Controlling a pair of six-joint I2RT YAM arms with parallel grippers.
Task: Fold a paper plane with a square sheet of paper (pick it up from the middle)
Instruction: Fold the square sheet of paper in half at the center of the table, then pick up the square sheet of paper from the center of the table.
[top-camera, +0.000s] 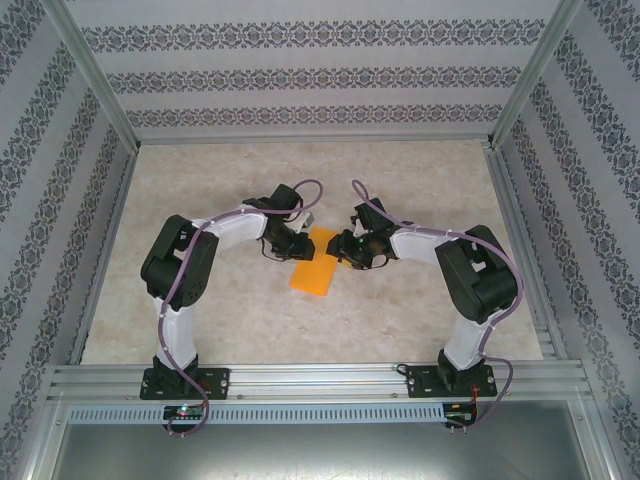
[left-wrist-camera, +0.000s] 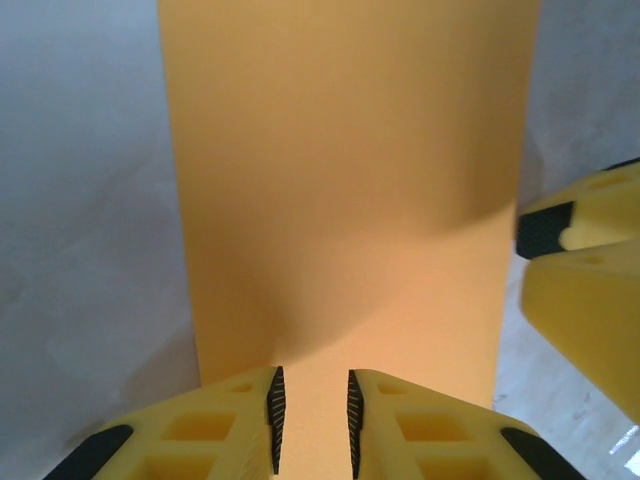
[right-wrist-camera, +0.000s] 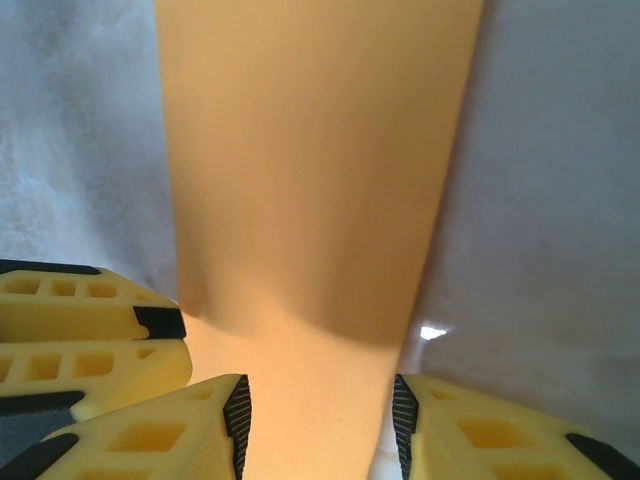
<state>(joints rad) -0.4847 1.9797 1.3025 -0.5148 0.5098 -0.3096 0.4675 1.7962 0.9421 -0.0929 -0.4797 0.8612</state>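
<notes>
Reaching in from the left of the top view, the left gripper (top-camera: 296, 243) is lowered at the far left edge of the orange-yellow sheet of paper (top-camera: 312, 270), which lies on the pale marbled table (top-camera: 220, 300) about midway between the two arms. From above the sheet looks like an oblong, longer than it is wide, with its far end between the two grippers and its near end reaching back towards the arm bases. In the left wrist view the left gripper (left-wrist-camera: 312, 425) has its yellow jaws a narrow gap apart. The paper (left-wrist-camera: 350, 200) fills that gap and runs away from the fingertips as a tall, smooth band, so the jaws are not pressed together, though I cannot tell whether the pads touch the sheet. The other arm's yellow fingers (left-wrist-camera: 585, 310) sit just beside the band's right edge in that view. On the right of the top view, the right gripper (top-camera: 346, 250) meets the sheet's far right edge, facing the left one across it. In the right wrist view the right gripper (right-wrist-camera: 320, 425) has its jaws more widely apart, straddling the paper (right-wrist-camera: 310, 180), with the left arm's fingers (right-wrist-camera: 90, 350) just beside the band's left edge.
</notes>
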